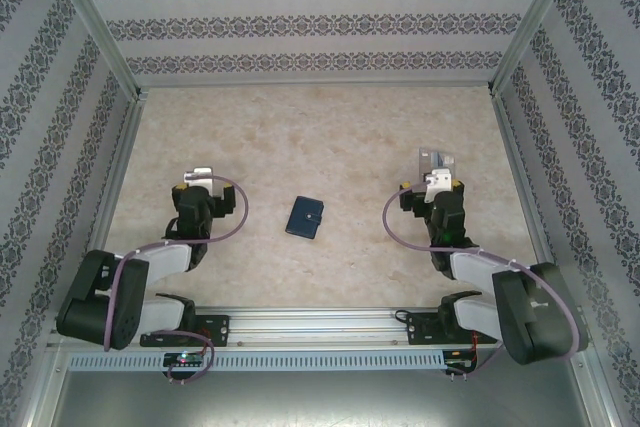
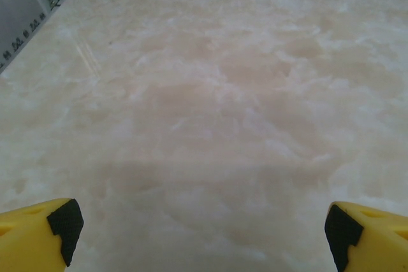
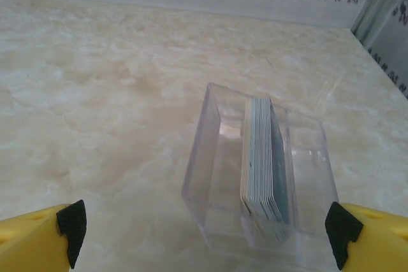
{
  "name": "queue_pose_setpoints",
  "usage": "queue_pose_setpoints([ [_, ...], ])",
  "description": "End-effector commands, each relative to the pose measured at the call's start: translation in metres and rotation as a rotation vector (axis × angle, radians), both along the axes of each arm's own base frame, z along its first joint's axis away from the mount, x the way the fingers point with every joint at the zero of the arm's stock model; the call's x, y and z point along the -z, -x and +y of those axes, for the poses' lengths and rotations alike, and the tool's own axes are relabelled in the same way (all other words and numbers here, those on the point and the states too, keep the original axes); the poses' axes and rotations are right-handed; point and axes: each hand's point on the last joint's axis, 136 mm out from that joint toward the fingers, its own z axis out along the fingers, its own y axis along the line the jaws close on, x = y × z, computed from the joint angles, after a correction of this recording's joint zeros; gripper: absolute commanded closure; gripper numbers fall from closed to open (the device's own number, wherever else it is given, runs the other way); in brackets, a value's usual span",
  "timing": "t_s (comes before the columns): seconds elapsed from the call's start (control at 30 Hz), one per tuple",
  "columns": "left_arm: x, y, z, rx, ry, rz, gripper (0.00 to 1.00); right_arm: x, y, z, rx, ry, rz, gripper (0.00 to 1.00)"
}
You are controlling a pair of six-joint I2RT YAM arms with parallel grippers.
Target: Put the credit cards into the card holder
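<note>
Card holder (image 1: 305,217) lies midway between left fingers (image 2: 29,237) and right fingers (image 3: 29,240), both pairs spread apart.

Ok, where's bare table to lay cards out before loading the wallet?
The table is bare across the far half, from the card holder to the back wall, and between it and the left gripper. Crowded only ahead of the right gripper, where the clear box of cards stands.
</note>
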Motion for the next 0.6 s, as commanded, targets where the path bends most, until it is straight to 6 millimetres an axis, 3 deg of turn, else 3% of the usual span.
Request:
queue_pose_setpoints([
  [0.0,-0.023,-0.017,0.005,0.024,0.015,-0.077,0.01,-0.028,-0.013,0.003,-0.022,-0.001,-0.107,0.02],
  [0.2,-0.021,-0.025,0.012,0.042,0.025,-0.096,0.01,-0.021,-0.023,-0.008,0.000,-0.014,-0.103,0.02],
  [0.4,-0.003,-0.036,0.015,0.027,0.019,-0.076,0.01,0.000,-0.035,-0.015,0.034,-0.022,-0.082,0.02],
  [0.57,0.008,-0.043,0.018,0.017,0.033,-0.040,0.01,0.001,-0.039,-0.019,0.058,-0.016,-0.068,0.02],
])
